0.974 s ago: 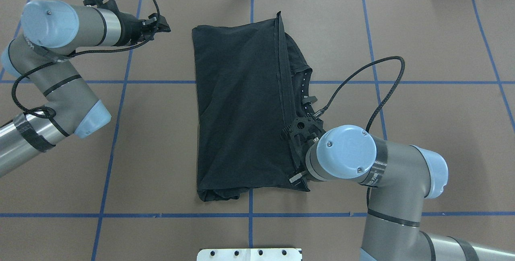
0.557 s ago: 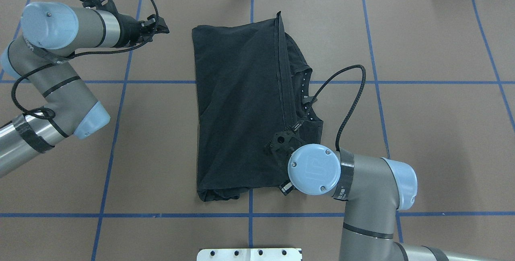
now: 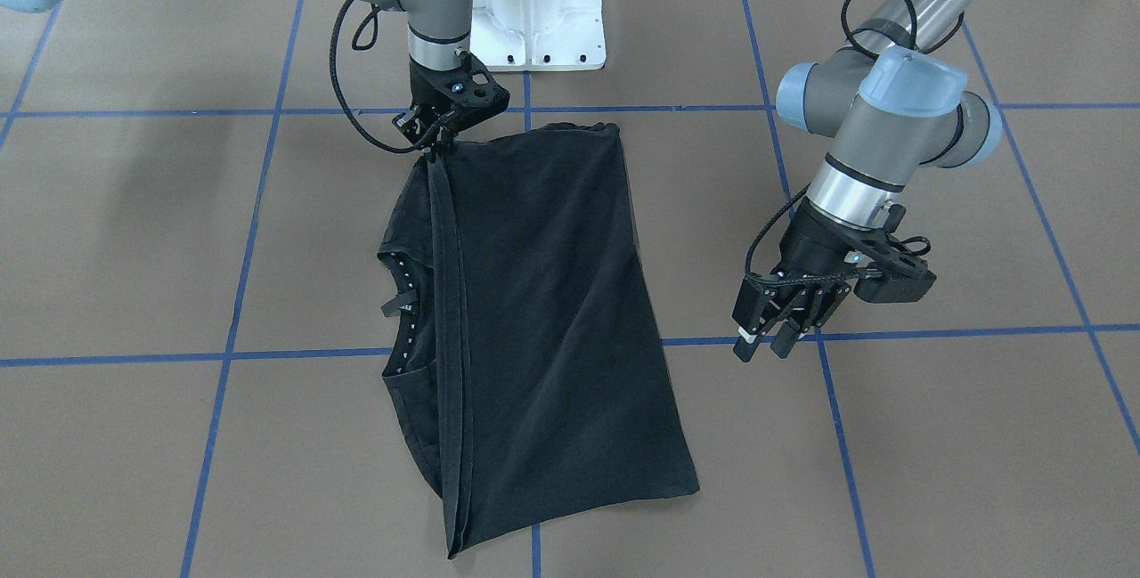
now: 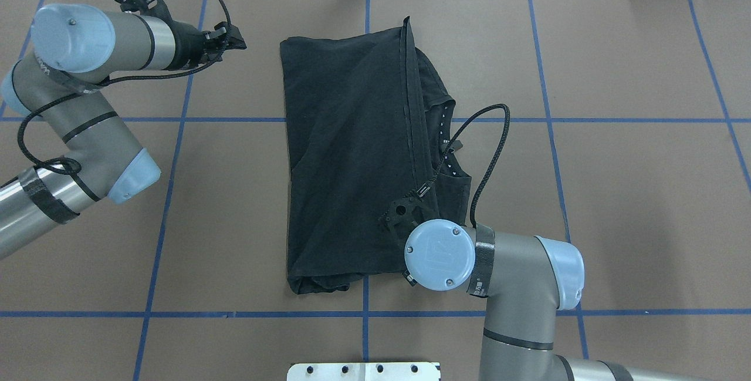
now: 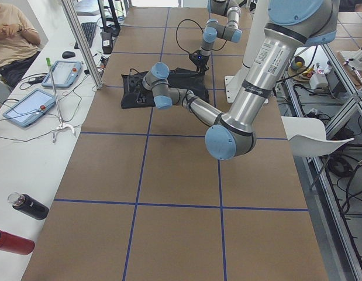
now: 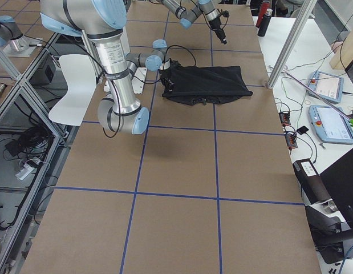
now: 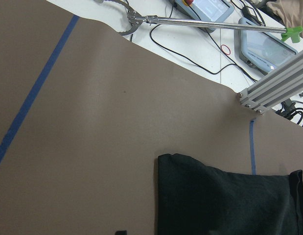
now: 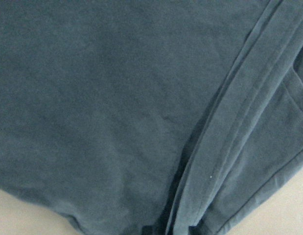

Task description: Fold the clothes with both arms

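Black T-shirt (image 4: pixel 346 152), right gripper (image 3: pixel 436 147) closing on it

Bright, diffuse light from above fills the exterior views, so the brown table (image 3: pixel 935 231) carries only faint, soft-edged shadows. The right wrist view is soft and washed out, turning the black T-shirt (image 8: pixel 92 98) a hazy blue-grey. The left wrist view is crisp, with white glare along its top edge.

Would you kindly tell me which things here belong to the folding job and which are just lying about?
Job: black T-shirt; right gripper, closing on its folded edge; left gripper, open, clear of it.
Lying about: tablets on the side bench; black bottle; red bottle; white chair.
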Controlling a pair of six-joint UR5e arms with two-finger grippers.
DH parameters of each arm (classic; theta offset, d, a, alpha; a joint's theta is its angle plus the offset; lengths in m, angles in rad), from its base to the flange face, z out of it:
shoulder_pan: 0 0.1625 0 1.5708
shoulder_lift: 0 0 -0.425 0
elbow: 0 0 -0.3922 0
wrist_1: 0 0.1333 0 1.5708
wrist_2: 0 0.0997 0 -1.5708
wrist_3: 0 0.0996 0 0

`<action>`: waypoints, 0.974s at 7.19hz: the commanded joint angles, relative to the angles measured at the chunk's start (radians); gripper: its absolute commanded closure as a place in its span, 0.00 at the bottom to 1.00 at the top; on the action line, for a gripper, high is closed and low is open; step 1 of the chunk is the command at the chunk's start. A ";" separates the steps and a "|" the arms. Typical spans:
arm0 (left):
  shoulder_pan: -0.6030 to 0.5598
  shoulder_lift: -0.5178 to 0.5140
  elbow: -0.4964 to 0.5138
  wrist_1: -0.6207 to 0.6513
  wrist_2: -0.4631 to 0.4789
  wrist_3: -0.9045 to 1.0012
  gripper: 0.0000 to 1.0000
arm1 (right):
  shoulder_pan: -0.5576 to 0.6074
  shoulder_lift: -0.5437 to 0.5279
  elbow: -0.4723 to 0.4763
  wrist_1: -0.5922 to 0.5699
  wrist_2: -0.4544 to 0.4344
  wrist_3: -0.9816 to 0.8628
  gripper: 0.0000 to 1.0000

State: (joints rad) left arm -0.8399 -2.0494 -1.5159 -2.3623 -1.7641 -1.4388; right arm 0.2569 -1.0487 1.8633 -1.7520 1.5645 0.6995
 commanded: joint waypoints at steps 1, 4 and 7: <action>0.001 0.000 -0.001 0.000 0.000 0.000 0.37 | -0.001 0.004 -0.006 0.000 0.002 0.003 1.00; 0.001 0.005 0.000 0.000 0.000 0.000 0.37 | 0.025 0.003 0.007 0.002 0.014 0.011 1.00; 0.002 0.003 -0.001 0.000 0.002 -0.006 0.36 | 0.035 -0.132 0.114 0.000 0.000 0.094 1.00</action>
State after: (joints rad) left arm -0.8386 -2.0450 -1.5165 -2.3623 -1.7628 -1.4409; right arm 0.2918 -1.1124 1.9390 -1.7548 1.5751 0.7318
